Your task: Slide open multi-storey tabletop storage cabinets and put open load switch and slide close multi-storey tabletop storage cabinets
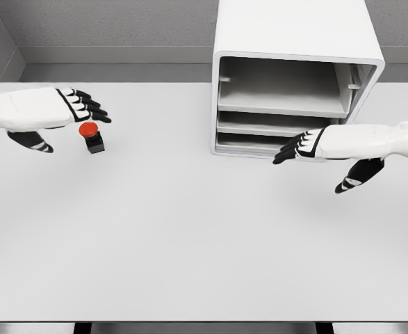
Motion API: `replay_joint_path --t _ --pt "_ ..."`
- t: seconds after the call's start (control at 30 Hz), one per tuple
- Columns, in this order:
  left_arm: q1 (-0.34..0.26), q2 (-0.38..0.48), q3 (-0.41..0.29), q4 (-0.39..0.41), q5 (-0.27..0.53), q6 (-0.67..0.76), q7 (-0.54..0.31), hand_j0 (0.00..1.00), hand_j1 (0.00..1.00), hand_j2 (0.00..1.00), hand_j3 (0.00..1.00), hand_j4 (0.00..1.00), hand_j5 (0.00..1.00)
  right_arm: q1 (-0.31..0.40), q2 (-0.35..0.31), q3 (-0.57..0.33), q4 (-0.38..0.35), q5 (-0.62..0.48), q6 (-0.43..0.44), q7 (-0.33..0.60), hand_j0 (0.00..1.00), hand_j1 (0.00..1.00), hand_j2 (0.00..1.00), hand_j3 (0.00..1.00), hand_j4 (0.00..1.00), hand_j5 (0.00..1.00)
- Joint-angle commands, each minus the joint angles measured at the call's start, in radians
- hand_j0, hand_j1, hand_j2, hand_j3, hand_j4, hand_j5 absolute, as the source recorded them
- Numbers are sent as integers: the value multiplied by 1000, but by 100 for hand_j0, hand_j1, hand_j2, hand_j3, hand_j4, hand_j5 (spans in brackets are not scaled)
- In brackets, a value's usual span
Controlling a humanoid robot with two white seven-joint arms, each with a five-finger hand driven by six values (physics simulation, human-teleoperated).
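A small black switch with a red round button (91, 137) stands on the white table (190, 236) at the left. My left hand (85, 111) hovers just above and left of it, fingers spread, holding nothing. The white multi-storey cabinet (294, 42) sits at the back right; its front is open and shows stacked shelves or trays (280, 124) inside. My right hand (297, 147) floats in front of the cabinet's lowest level, fingers stretched toward the left, thumb hanging down, empty.
A grey wall runs behind the table. The table's front edge (204, 321) lies near the bottom of the picture.
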Motion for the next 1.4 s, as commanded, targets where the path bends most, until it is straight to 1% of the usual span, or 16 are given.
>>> replay_joint_path --t 0.0,0.07,0.13,0.2,0.27,0.3,0.47,0.6,0.67,0.77,0.9,1.03,1.1,1.2,1.23,1.37 --pt "-3 -20 -57 54 30 2 -24 100 100 100 100 100 100 0 -1 -3 0 -7 2 0 100 100 100 100 100 100" --pt "-12 -79 -57 132 47 2 -50 100 100 100 100 100 100 0 1 -3 0 -7 2 0 100 100 100 100 100 100" --pt "-28 -104 -57 160 85 2 -67 100 100 100 100 100 100 -14 42 1 -1 -8 2 0 100 100 100 100 100 100" --pt "-46 -135 -58 223 88 2 -67 100 100 100 100 100 100 -38 42 -1 2 -13 2 0 100 100 100 100 100 100" --pt "-64 -178 -63 306 64 2 -67 100 100 100 100 100 100 -43 70 -1 5 -7 2 0 100 100 100 100 100 100" --pt "-77 -179 -63 313 41 2 -67 100 100 100 100 100 100 -51 71 -1 9 -10 2 0 100 100 100 100 100 100" --pt "-103 -262 -65 442 -24 2 -66 100 100 100 100 100 100 -80 130 1 40 -10 2 0 100 100 100 100 100 100" --pt "-103 -299 -66 473 -30 2 -63 100 100 100 100 100 100 -92 162 1 42 -11 141 0 100 100 100 100 100 100" --pt "-107 -316 -91 504 -39 2 -61 100 100 100 100 100 100 -98 172 1 68 -14 191 0 100 100 100 100 100 100" --pt "-107 -320 -91 511 -39 2 -59 100 100 100 100 100 100 -103 199 1 120 -22 228 0 100 100 100 100 100 100" --pt "-109 -320 -89 511 -38 2 -58 100 100 100 100 100 100 -112 199 1 121 -22 299 0 100 100 100 100 100 100" --pt "-110 -331 -92 508 -44 2 -58 100 100 100 100 100 100 -117 222 1 186 -22 299 0 100 100 100 100 100 100" --pt "-112 -333 -91 530 -58 2 -58 100 100 100 100 100 100 -117 235 2 222 -22 299 0 100 100 100 100 100 100" --pt "-123 -342 -91 545 -76 2 -58 100 100 100 100 100 100 -115 237 10 227 -20 300 0 100 100 100 100 100 100" --pt "-123 -353 -89 568 -76 2 -58 100 100 100 100 100 100 -115 237 11 227 -17 299 0 100 100 100 100 100 100" --pt "-123 -365 -91 576 -82 2 -58 100 100 100 100 100 100 -117 249 13 224 -10 299 0 100 100 100 100 100 100"
